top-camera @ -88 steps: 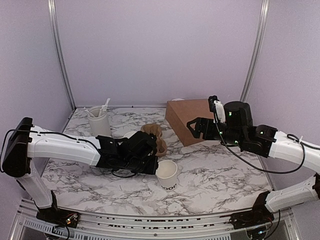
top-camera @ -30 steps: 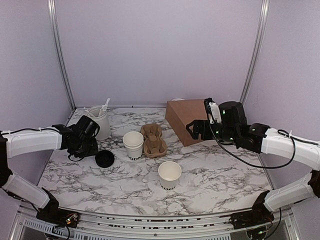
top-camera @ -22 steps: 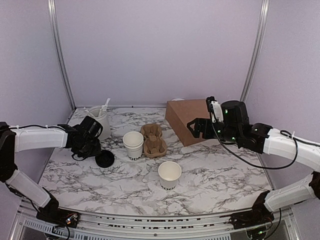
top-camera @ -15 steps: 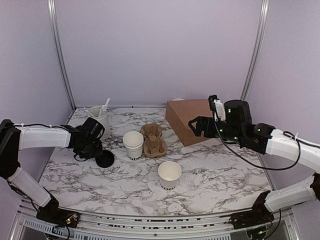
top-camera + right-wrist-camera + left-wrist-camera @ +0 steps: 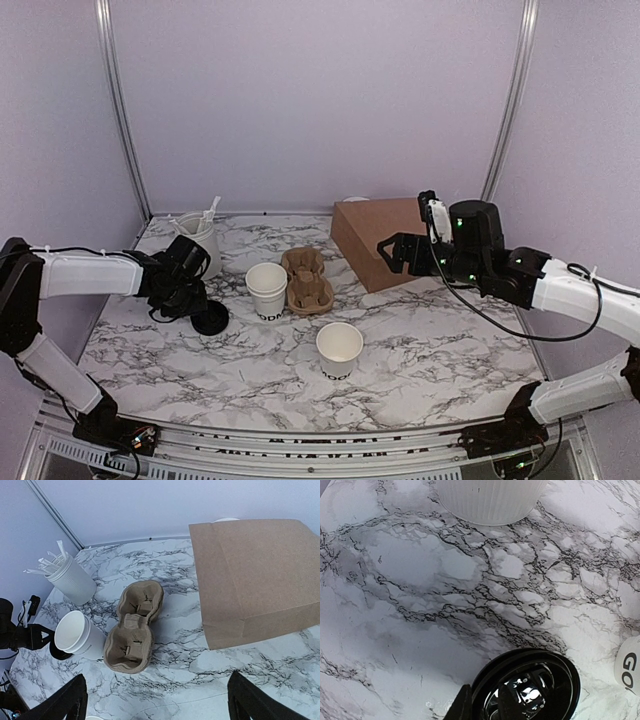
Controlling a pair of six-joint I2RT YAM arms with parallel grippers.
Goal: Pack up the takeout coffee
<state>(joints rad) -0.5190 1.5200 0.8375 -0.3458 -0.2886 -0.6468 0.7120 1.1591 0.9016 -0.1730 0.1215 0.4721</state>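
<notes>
— So, why is your left pincer (image 5: 196,303) down by that black lid (image 5: 210,318) and not at a cup?

— Because neither cup wears a lid, and I judge a coffee isn't fit to pack until it is capped. The lid lies flat on the marble table (image 5: 440,350), left of the rear cup (image 5: 267,290), which stands just beside the brown carrier (image 5: 308,279). The front cup (image 5: 337,349) stands alone nearer my bases, mouth open. Which of the two the lid belongs to, I cannot tell.

— Have you got hold of it?

— I can't say. My wrist camera shows one finger (image 5: 462,707) against the outside of the rim; the other is lost in the lid's dark gloss (something shiny sits in the middle, and I won't guess what).

— And the arm itself?

— Stretched low across the left of the table, forearm nearly level, wrist dipped toward the lid, just in front of the ribbed tumbler (image 5: 199,246).

— The other side?

— My right pincer (image 5: 161,700) hovers above the table by the paper bag (image 5: 372,238), tilted only a little downward, fingers spread wide with nothing between them. I think it is placed there because the bag is where the capped cup must go.
</notes>
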